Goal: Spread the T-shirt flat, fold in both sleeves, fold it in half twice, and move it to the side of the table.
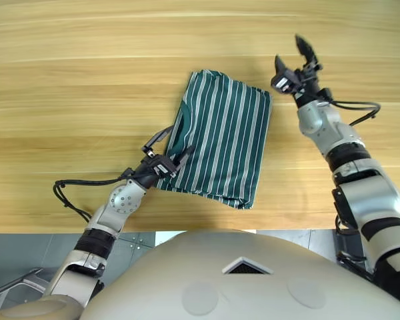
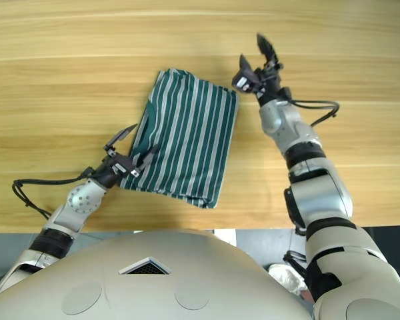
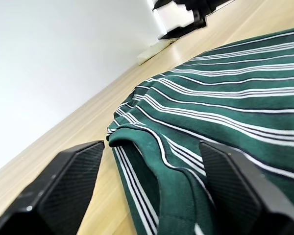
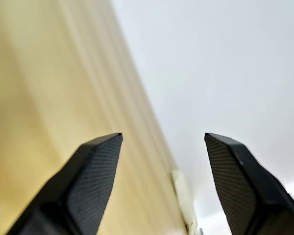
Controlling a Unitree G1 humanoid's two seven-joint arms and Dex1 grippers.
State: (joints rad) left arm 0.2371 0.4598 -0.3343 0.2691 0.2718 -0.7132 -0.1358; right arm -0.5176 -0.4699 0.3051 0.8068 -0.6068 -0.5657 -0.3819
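Note:
The T-shirt (image 1: pixel 223 137), dark green with white stripes, lies folded into a compact rectangle in the middle of the wooden table (image 1: pixel 87 67). My left gripper (image 1: pixel 182 139) is open at the shirt's near left edge. In the left wrist view its fingers (image 3: pixel 68 181) straddle the folded hem of the T-shirt (image 3: pixel 225 107). My right gripper (image 1: pixel 287 48) is open and holds nothing. It is lifted off the table just beyond the shirt's far right corner. In the right wrist view the right gripper (image 4: pixel 161 139) points along the bare table (image 4: pixel 39 98) toward a pale wall.
Bare wood stretches to the left, the right and behind the shirt. The table's near edge (image 1: pixel 67 231) runs just behind my left forearm. A black cable (image 1: pixel 70 190) loops off my left wrist, and another (image 1: pixel 360 107) off my right.

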